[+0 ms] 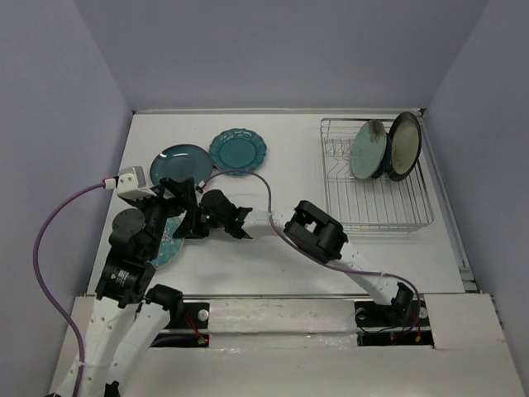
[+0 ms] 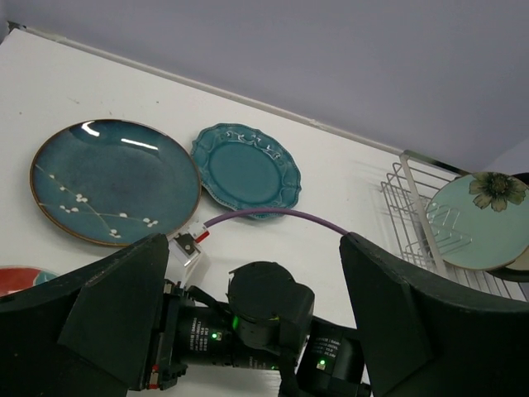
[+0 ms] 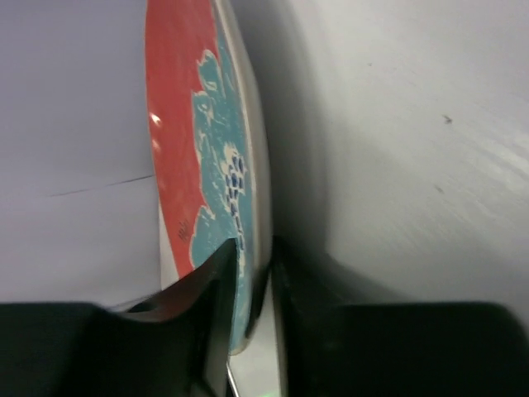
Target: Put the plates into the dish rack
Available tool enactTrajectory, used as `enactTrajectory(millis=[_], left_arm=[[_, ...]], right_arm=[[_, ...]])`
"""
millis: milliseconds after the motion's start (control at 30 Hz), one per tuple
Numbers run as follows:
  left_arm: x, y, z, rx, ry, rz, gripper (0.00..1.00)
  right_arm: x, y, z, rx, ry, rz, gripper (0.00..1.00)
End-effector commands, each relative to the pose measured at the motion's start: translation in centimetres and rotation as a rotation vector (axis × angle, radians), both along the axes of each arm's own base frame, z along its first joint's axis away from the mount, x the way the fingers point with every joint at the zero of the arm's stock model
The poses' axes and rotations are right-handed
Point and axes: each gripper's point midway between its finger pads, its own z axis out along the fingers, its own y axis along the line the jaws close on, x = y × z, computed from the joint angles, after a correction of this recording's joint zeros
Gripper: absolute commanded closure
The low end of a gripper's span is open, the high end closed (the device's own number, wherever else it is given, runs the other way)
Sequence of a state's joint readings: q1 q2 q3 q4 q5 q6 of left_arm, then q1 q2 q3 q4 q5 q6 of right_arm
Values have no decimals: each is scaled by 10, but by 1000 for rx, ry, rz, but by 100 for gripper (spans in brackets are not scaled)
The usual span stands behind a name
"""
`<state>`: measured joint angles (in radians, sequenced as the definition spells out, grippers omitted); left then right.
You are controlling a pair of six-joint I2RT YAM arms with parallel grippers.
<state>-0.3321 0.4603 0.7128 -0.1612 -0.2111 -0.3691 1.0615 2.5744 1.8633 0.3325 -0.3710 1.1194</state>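
The red-rimmed teal plate (image 1: 169, 241) (image 3: 216, 124) lies at the near left, partly under my left arm. My right gripper (image 1: 183, 230) (image 3: 254, 285) is shut on its rim, one finger on the painted face and one beneath. My left gripper (image 1: 183, 203) (image 2: 256, 331) hangs open just above the right wrist, holding nothing. The dark teal round plate (image 1: 183, 162) (image 2: 116, 182) and the teal scalloped plate (image 1: 238, 150) (image 2: 245, 165) lie flat at the back left. In the dish rack (image 1: 376, 207) (image 2: 409, 223) stand the mint plate (image 1: 369, 151) (image 2: 479, 219), the brown-rimmed cream plate (image 1: 406, 146) and a dark blue plate (image 1: 385, 164) between them.
A purple cable (image 1: 244, 174) (image 2: 273, 215) arcs over the table from the right wrist. The right arm's elbow (image 1: 318, 231) sits between the plates and the rack. Walls close the table at the back and sides.
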Motion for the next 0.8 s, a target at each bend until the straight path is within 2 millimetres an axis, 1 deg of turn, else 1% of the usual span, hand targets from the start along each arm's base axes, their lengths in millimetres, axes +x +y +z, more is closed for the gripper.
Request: enactTrajectory(millis=[0,33,100,133,167,200,233,267,300,333,367,400,433,467,500,533,567,600,633,700,733,767], left_arm=[[0,-1,17,-16,-59,-3,5],[-1,-1,17,-18,-60,-5,5],[-1,-2,17,-19,-62,-9,5],[0,-2,17,-20,-60,-9,5],[0,-3,17,-20,-60,-16,5],[0,-4,16,-20,-59,-17,5],[0,-4,16,-18,-57,-19,5],[0,-4,15,-17,-56,-16,5],[0,-3,15,-17,-56,-14,5],[0,-3,15,-15,-55,-14,5],[0,-3,16,-15,-59,-14,5],[0,-1,17,-10,-62,-6,5],[0,-1,18,-10,-64,-5,5],[-1,-1,18,-7,-64,-3,5],[-1,0,18,-7,-67,-3,5],[-1,-1,18,-7,-67,-6,5],[-2,-1,18,-7,-67,-6,5],[-2,-1,18,-8,-67,-8,5],[-2,-1,18,-9,-68,-9,5],[-2,-2,19,-11,-70,-14,5],[-2,-3,18,-11,-67,-17,5],[-2,-4,18,-12,-68,-23,5]], right_arm=[[-9,-6,-22,-37,41,-21,83],[-6,-7,-10,-30,22,-41,85],[-5,-14,-3,-36,-3,-54,90],[-7,-21,-7,-50,-19,-55,93],[-5,-23,14,-23,-48,-70,93],[-4,-24,27,7,-71,-77,93],[-8,-34,22,-7,-78,-78,93],[-8,-36,50,38,-111,-80,93],[-10,-38,65,71,-133,-75,93],[-13,-47,86,91,-168,-74,93],[-13,-51,76,68,-176,-76,93],[-13,-57,110,102,-248,-81,93],[-13,-64,120,98,-283,-90,93],[-6,-76,120,61,-321,-136,93],[3,-93,148,51,-398,-169,93],[4,-102,157,38,-430,-188,93],[23,-124,153,-15,-456,-255,93],[31,-141,157,-44,-476,-289,93],[53,-170,188,-36,-531,-380,93],[66,-203,205,-37,-552,-429,93],[69,-221,205,-56,-573,-444,93],[76,-247,239,-28,-624,-513,93]])
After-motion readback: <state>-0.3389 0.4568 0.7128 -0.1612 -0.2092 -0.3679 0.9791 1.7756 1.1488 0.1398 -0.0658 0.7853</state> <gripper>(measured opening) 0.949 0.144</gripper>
